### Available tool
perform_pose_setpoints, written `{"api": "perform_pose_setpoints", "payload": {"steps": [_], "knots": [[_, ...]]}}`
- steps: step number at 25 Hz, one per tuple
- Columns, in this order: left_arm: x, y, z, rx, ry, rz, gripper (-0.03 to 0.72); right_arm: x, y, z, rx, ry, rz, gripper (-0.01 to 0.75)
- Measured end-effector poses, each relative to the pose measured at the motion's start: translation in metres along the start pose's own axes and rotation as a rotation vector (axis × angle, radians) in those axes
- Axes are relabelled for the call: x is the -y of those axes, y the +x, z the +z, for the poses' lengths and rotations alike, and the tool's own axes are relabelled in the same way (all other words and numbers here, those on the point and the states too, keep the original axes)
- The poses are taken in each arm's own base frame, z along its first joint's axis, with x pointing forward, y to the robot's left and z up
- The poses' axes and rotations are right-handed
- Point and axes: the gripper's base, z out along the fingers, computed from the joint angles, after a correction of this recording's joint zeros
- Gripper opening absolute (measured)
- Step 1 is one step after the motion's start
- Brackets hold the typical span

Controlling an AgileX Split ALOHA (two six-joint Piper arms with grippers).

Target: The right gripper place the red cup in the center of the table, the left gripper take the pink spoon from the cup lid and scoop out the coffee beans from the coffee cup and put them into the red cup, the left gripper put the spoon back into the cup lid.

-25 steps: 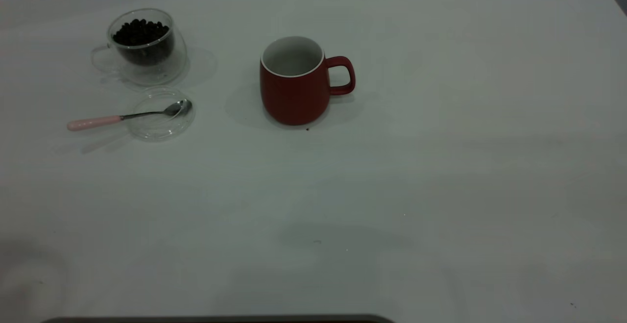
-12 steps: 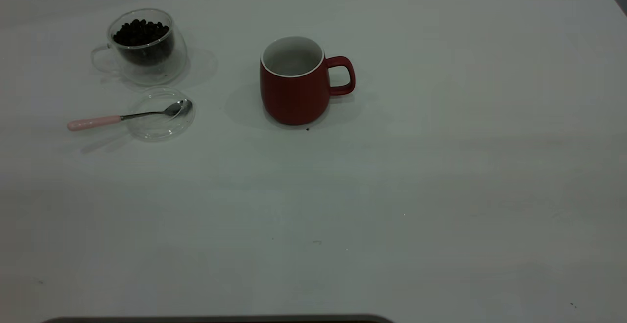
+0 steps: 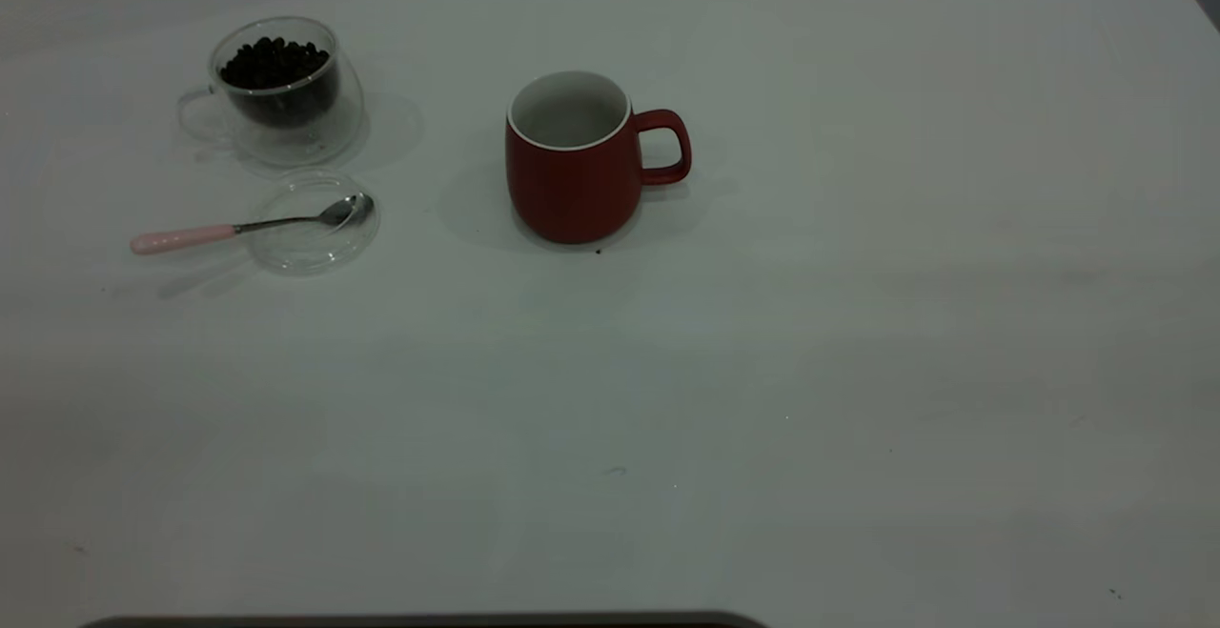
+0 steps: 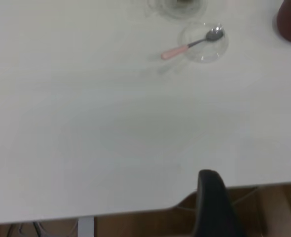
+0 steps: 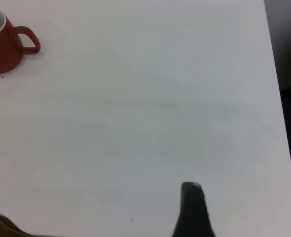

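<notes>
Exterior view first: neither arm is in shot. The rounded dark-red ceramic mug, the red cup, stands upright a little toward twelve o'clock of the middle of the plain white table, handle pointing to three o'clock; from here its white inside looks empty. Out toward ten o'clock sits the clear double-walled glass coffee cup with its heap of dark coffee beans. Just beside it, on the six o'clock side, lies the round clear glass cup lid, the silver bowl of the pink spoon resting in it and the pale pink handle sticking out toward nine o'clock.

Left wrist view: one black finger of the left gripper hangs over the table's near edge, well apart from the spoon. How wide it stands, I cannot tell; it carries nothing visible.

Right wrist view: the right gripper shows one dark finger, far from the mug; its opening I cannot tell either.

My read: the mug looks placed, so the spoon pick-up is due, calling for a long reach and a fine pinch on that thin handle.
</notes>
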Motion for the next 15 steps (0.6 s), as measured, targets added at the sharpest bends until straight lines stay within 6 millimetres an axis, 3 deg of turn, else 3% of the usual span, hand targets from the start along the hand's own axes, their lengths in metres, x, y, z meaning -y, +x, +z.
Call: {"api": "perform_pose_setpoints", "payload": {"steps": [15], "knots": [[0.0004,0.0072,-0.0029,0.034,0.001,-0.004,0.484,0.0000,0.0000,0.0000,0.000,0.000,0.000,0.591]]}}
